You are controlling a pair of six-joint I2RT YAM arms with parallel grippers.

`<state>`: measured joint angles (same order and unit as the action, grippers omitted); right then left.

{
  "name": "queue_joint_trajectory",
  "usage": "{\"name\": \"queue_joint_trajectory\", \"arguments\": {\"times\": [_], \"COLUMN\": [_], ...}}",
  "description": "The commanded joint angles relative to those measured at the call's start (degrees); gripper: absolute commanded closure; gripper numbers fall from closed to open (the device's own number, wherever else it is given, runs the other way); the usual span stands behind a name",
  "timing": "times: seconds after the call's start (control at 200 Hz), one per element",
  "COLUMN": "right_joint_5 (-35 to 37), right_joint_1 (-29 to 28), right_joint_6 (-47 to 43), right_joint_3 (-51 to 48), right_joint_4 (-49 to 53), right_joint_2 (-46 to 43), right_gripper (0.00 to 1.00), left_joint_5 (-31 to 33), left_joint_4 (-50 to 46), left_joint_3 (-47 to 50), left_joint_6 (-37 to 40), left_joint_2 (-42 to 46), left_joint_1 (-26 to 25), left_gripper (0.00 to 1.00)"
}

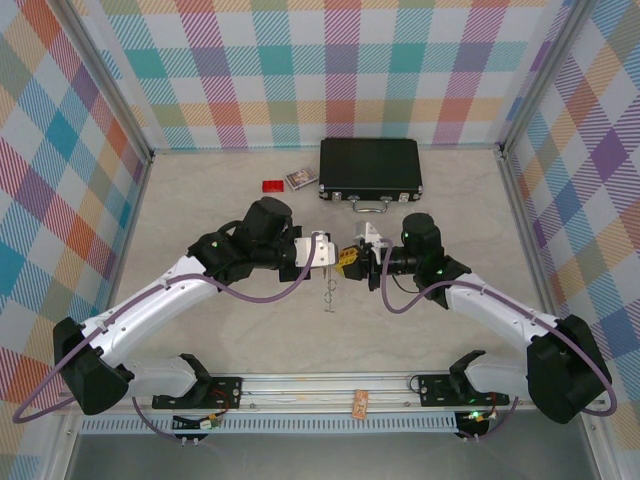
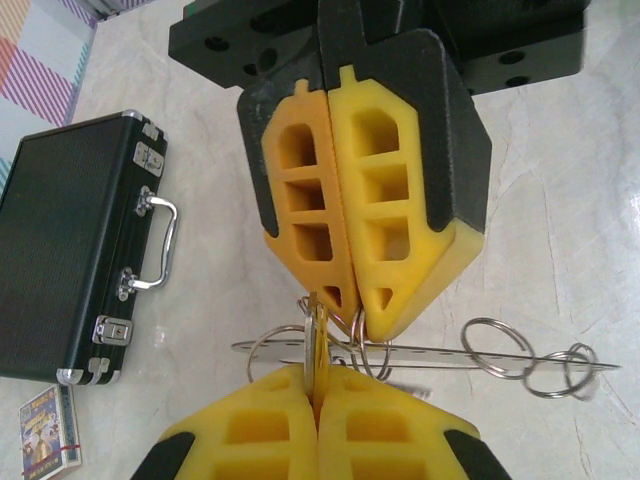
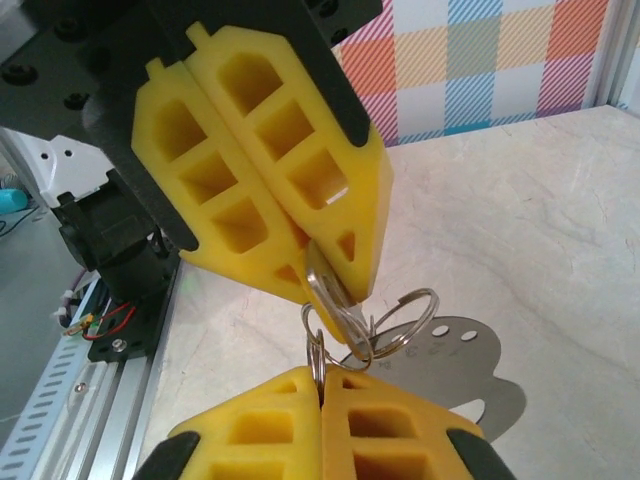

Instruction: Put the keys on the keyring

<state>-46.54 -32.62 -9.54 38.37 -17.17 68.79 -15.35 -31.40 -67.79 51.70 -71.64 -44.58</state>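
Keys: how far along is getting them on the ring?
Done: nothing clearly finished. In hand: left gripper is shut on a key; right gripper is shut on the keyring, tip to tip. Remaining: working that key onto a ring; whether it has started through is hidden at the pinch. A second key isn't identifiable.

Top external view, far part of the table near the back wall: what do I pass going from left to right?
small red block → small printed box → black case, its silver handle facing the arms
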Motion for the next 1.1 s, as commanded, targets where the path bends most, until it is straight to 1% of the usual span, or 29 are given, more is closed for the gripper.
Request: {"name": "queue_joint_trajectory", "arguments": {"times": [0.0, 0.16, 0.435, 0.455, 0.52, 0.7, 0.74, 0.86, 1.0, 1.035, 1.05, 1.08, 1.095], "right_joint_5": [0.23, 2.51, 9.51, 10.12, 11.77, 14.44, 14.63, 14.58, 11.8, 11.13, 10.93, 10.79, 10.69], "right_joint_1": [-0.25, -0.25, 0.33, 0.57, 1.3, 3.39, 3.68, 3.96, 3.97, 3.97, 3.97, 3.97, 3.99], "right_joint_6": [-0.39, 0.71, 3.48, 5.53, 7.54, 11.18, 11.8, 13.36, 12.22, 11.78, 11.64, 11.46, 11.32], "right_joint_3": [0.6, -1.14, -6.48, -7.0, -8.7, -11.18, -11.49, -11.85, -10.67, -10.36, -10.27, -10.08, -10.09], "right_joint_4": [0.4, -2.05, -9.09, -9.95, -13.1, -18.5, -20.51, -22.29, -19.41, -16.78, -16.25, -15.49, -15.32], "right_joint_2": [-1.33, -2.49, -7.13, -7.58, -9.21, -12.09, -12.47, -13.12, -12.43, -11.84, -11.54, -11.06, -10.85], "right_gripper": [1.0, 1.0, 1.0, 1.0, 1.0, 1.0, 1.0, 1.0, 1.0, 1.0, 0.96, 0.82, 0.77], "left_joint_5": [-0.49, 0.56, 3.6, 3.74, 3.91, 3.86, 3.86, 3.17, 2.56, 2.29, 2.26, 2.1, 2.1], "left_joint_4": [0.52, 0.35, 1.34, 1.2, 1.32, 1.94, 2.03, 2.58, 3.1, 3.16, 3.14, 3.12, 3.1], "left_joint_3": [-2.02, -1.82, -0.25, -0.16, 0.56, 2.98, 3.33, 4.46, 3.53, 3.09, 2.88, 2.52, 2.31], "left_joint_6": [-0.27, -0.11, -0.6, -0.76, -1.29, -2.68, -2.87, -3.67, -3.88, -3.74, -3.64, -3.46, -3.23], "left_joint_2": [0.35, 0.45, 1.38, 1.5, 1.96, 3.58, 3.61, 3.85, 3.84, 3.72, 3.7, 3.6, 3.42], "left_joint_1": [-0.32, -0.31, -0.29, -0.32, -0.32, -0.27, -0.3, -0.3, -0.29, -0.33, -0.33, -0.33, -0.3], "left_gripper": [1.0, 1.0, 1.0, 1.0, 1.0, 1.0, 1.0, 1.0, 1.0, 1.0, 1.0, 1.0, 1.0]}}
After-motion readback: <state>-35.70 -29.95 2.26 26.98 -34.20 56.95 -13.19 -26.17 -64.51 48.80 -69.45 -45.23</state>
